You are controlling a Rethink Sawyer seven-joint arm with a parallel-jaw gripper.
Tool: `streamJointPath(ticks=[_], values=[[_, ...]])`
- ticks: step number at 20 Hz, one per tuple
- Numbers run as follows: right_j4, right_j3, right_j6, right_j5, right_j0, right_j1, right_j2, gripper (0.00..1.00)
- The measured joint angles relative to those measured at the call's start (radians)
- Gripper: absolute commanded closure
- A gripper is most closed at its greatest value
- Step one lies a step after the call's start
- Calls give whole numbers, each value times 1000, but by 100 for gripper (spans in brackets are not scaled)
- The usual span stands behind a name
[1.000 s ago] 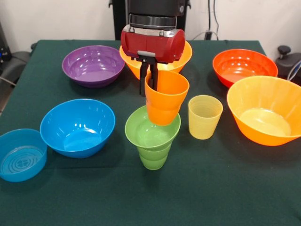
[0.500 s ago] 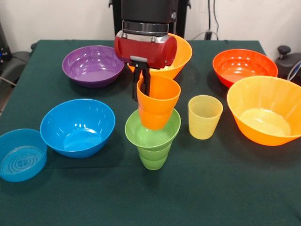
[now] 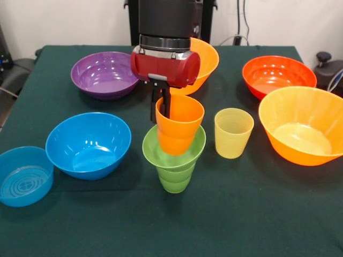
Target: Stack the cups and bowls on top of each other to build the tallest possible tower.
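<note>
The tower is a small green bowl sitting on the green ribbed cup at the table's middle. My gripper is shut on the rim of the orange cup, one finger inside and one outside. The orange cup is upright with a slight tilt, and its base is down inside the green bowl. I cannot tell whether it rests on the bowl. The pale yellow cup stands alone just right of the tower.
A purple bowl and a big orange bowl stand at the back. A red-orange bowl and another big orange bowl are on the right. A medium blue bowl and a small translucent blue bowl are on the left.
My gripper has carried the orange cup left and down. The cup has gone from hanging right of the green bowl to sitting lower, centred inside it.
</note>
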Motion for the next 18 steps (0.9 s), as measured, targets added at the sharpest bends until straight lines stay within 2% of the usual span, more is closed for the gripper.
streamJointPath(ticks=[18], values=[[0, 0, 0, -29, 14, 39, 0, 100]])
